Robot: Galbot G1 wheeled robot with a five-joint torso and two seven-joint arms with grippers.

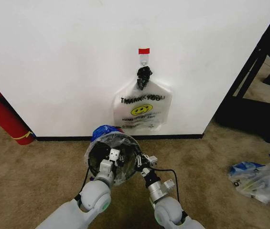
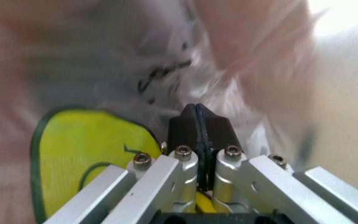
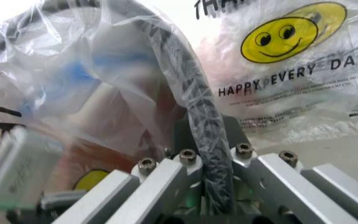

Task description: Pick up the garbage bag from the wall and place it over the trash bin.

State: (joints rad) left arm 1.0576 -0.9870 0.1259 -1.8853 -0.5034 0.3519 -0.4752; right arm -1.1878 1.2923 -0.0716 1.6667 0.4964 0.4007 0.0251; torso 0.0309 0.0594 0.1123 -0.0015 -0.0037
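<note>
Draped over the trash bin (image 1: 112, 157) at the foot of the wall (image 1: 68, 57): the garbage bag (image 1: 107, 138), thin and translucent, blue patches at the far rim. Left gripper (image 2: 196, 122) pinched closed on its film inside the bin; right gripper (image 3: 199, 140) clamped across the bagged mesh rim. On the red-taped hook (image 1: 144, 58) behind, a flat smiley bag (image 1: 143, 107) with black knotted top. Fire extinguisher (image 1: 3, 117) off left, clear-and-blue bundle (image 1: 259, 179) off right.

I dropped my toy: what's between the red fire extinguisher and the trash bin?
Only bare carpet lies between fire extinguisher and trash bin, head view.
</note>
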